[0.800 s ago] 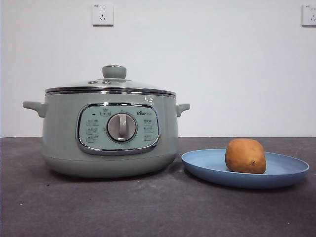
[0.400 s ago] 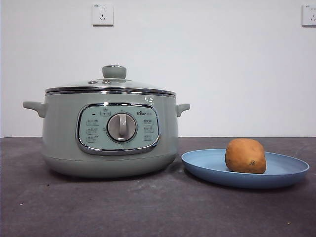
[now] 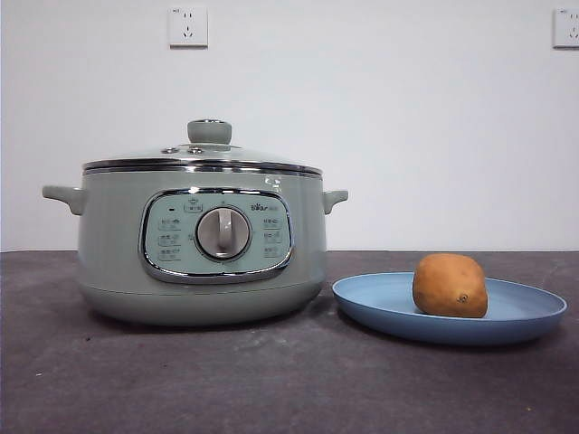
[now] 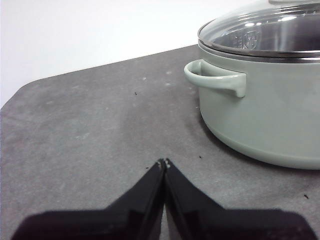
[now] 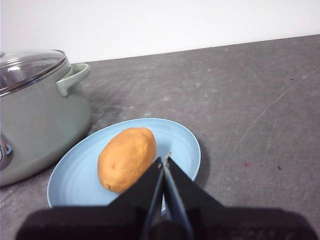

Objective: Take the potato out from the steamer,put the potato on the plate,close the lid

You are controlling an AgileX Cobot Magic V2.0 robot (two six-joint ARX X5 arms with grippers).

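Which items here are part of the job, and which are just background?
Job items:
- potato, lying on the plate
- plate, beside the steamer
- steamer
- lid, seated on the steamer
- left gripper and right gripper, both shut and holding nothing

Background:
- table
- two wall sockets

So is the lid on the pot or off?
On. The lid sits flat on the steamer, its chrome rim meeting the pot's top edge all round in the front view.
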